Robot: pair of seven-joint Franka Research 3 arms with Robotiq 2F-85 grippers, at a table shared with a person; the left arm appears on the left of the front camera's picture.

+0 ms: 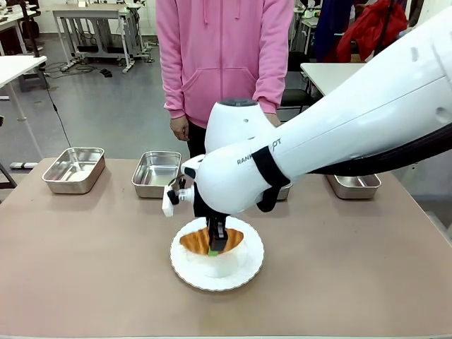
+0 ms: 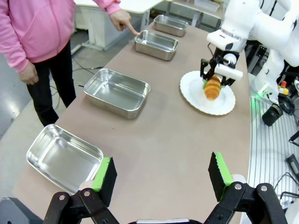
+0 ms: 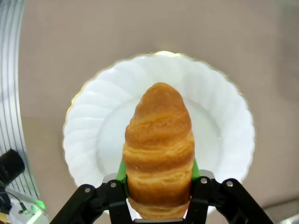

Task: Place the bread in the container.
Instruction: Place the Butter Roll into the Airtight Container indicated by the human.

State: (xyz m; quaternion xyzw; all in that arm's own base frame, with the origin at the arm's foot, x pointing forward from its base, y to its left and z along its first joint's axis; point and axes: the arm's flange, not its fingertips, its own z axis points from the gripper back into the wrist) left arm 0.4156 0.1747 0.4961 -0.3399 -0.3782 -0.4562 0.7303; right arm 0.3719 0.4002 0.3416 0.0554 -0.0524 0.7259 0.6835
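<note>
The right hand [image 1: 215, 248] is clenched on the bread [image 1: 210, 240], its green pads pressing the croissant's flanks about midway along, over the white plate [image 1: 247, 272] near the middle of the worktop [image 1: 92, 261]. In the right wrist view the croissant [image 3: 159, 149] stands out between the fingers with the plate [image 3: 219, 121] beneath it; whether it has fully cleared the plate cannot be told. The left hand [image 2: 161, 179] is released, jaws wide apart with nothing between them, hovering over the worktop's left end.

Four steel pans line the far edge. In the left wrist view the person's hand [image 2: 125, 21] points a finger at the rim of one pan [image 2: 156, 44], which seems to mark that container as the target; in the front view it probably lies behind the arm.

To do the step well, the right arm should lift straight up until the crust clears the plate rim, then carry the bread to the far side, keeping it level so the loose ends do not droop or twist out of the grip. The grip sits about at the centre, but slow travel is still wise. It should lower the bread inside the pan's walls, away from the person's finger, and only then release.
</note>
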